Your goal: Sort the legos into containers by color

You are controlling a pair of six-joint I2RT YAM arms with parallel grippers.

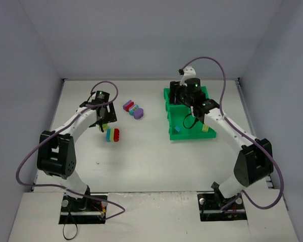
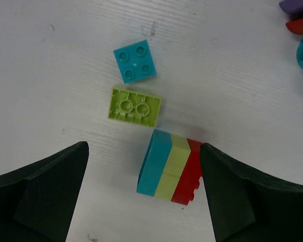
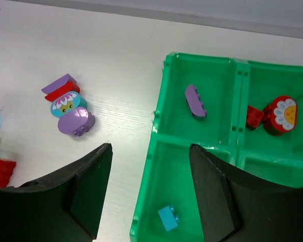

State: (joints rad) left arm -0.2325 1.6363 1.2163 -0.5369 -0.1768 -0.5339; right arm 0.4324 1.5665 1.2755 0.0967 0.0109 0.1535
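Note:
My left gripper (image 2: 144, 189) is open, its jaws on either side of a stack of teal, yellow-green and red legos (image 2: 170, 167) lying on the table; the right finger is close to the red side. A teal brick (image 2: 135, 61) and an upturned yellow-green brick (image 2: 134, 106) lie just beyond. My right gripper (image 3: 150, 194) is open and empty over the left wall of the green tray (image 3: 198, 57). The tray holds a purple brick (image 3: 195, 100), a blue brick (image 3: 168, 218), and a red brick (image 3: 254, 116) with a red flower piece (image 3: 281, 115).
A cluster of purple, red and teal pieces (image 1: 133, 109) lies between the arms, left of the tray (image 1: 167, 94). The stack (image 1: 112, 134) sits by the left gripper (image 1: 102, 122). A yellow-green brick (image 1: 205, 129) lies in the tray's near right compartment. Walls enclose the table.

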